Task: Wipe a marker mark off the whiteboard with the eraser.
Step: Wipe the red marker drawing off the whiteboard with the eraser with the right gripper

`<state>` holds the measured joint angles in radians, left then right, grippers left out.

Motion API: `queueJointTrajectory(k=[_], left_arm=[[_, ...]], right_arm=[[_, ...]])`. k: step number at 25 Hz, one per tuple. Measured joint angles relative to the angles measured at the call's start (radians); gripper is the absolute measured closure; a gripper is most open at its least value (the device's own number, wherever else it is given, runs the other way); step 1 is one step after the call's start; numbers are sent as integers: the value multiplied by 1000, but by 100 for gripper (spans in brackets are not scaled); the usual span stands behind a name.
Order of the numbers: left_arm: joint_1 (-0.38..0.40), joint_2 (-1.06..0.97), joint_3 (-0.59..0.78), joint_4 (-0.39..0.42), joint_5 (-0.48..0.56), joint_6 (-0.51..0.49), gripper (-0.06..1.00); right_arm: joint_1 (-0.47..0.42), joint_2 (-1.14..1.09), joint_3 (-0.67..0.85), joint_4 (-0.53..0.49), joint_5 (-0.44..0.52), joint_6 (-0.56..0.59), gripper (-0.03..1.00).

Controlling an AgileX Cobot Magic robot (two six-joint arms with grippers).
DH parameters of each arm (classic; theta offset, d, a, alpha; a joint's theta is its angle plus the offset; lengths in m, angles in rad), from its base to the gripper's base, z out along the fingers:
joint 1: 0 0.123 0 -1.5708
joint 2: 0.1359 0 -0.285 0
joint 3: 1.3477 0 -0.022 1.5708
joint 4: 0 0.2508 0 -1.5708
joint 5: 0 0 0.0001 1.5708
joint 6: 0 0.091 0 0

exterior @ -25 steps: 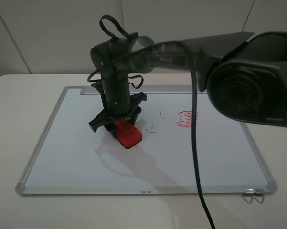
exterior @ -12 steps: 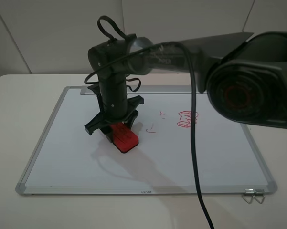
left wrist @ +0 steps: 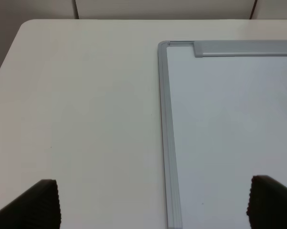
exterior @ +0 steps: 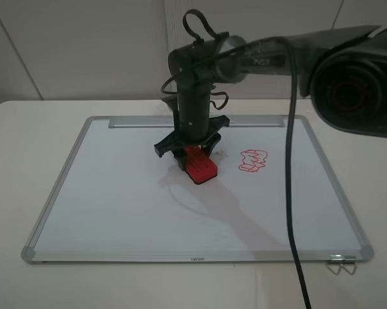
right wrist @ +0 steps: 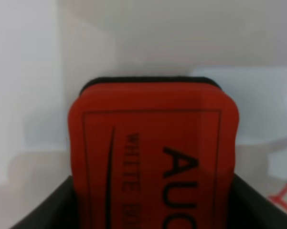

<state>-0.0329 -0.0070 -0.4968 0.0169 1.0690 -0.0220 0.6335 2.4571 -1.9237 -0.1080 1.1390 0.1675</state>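
Right claw (exterior: 192, 153) clamps the eraser (exterior: 200, 167), flat on the board (exterior: 103, 193), mid-far. Red stroke just right of it, prob. the mark (right wrist: 284, 198). Risk: overshooting right smears the cloud doodle (exterior: 252, 159).

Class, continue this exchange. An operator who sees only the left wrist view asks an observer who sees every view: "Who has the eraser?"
Observer: The right claw is shut on the eraser, which sits on the whiteboard.
Operator: Anything drawn nearby?
Observer: A red cloud-like doodle lies to the eraser's right in the exterior view, apart from it.
Operator: Any marker mark showing?
Observer: The right wrist view shows one red stroke of the marker mark beside the eraser.
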Motion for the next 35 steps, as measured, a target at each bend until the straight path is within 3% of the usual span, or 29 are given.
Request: queueJointTrajectory(k=[8,14,22,28,35], left_arm=[[0,0,0,0,0,0,16],[0,0,0,0,0,0,16],[0,0,0,0,0,0,16],[0,0,0,0,0,0,16],[0,0,0,0,0,0,16]], right_arm=[[-119,0,1,-40,-36,17,47],[-137,0,1,-38,-39,20,47],[-50,0,1,-85,-39,19,47],[87,0,1,-35,-42,0,47],[163,-24,14,35,-44,-45,47]])
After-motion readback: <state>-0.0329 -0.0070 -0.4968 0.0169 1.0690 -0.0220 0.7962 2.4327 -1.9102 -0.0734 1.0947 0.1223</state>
